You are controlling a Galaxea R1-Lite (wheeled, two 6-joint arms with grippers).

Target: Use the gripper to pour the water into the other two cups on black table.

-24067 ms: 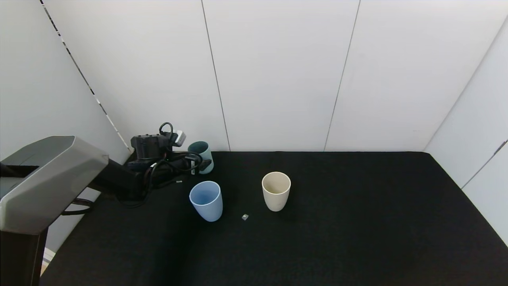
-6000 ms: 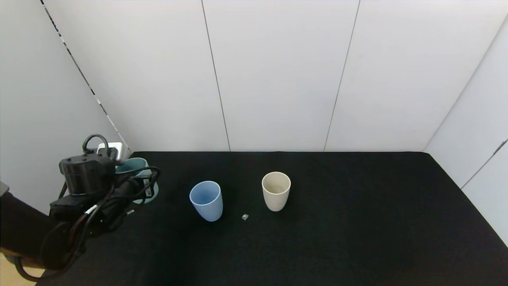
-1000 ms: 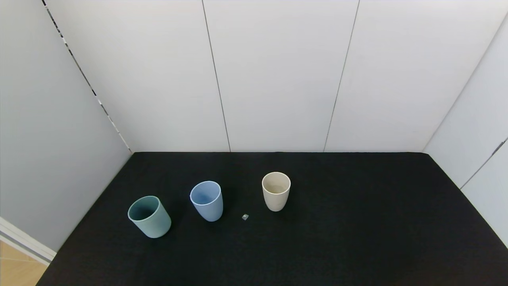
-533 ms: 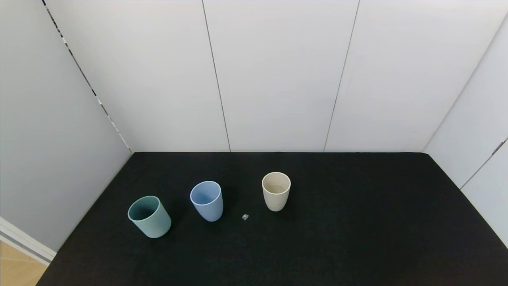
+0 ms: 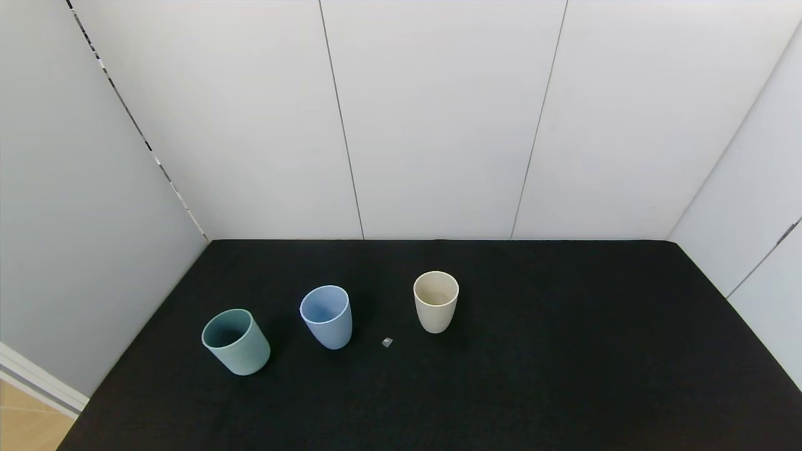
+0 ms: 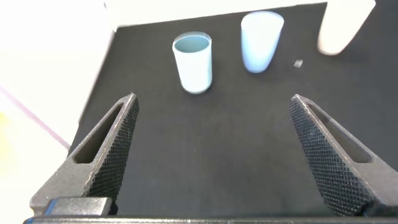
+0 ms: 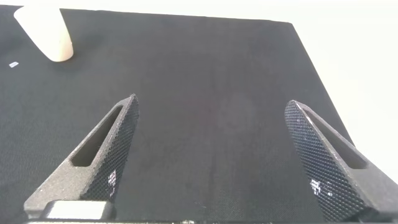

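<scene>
the left gripper (image 6: 211,155), jaws apart, has released the teal cup (image 5: 236,341) and withdrawn; pouring looks finished.

A light blue, handleless, matte tumbler (image 5: 326,316) stood upright on the big, flat, matte black table (image 5: 532,376). It was left of the middle, about halfway between the back edge and the front edge. A cream-beige matte tumbler (image 5: 436,301) of the same size stood upright to its right, near the middle of the table, a little closer to the back edge. The two cups stood apart and did not touch. Both had open tops and rounded bottoms. I could not tell if there was water inside them.

The left gripper (image 6: 214,155) and the right gripper (image 7: 211,155) each hung over the table near the front edge with fingers spread wide, holding nothing.
</scene>
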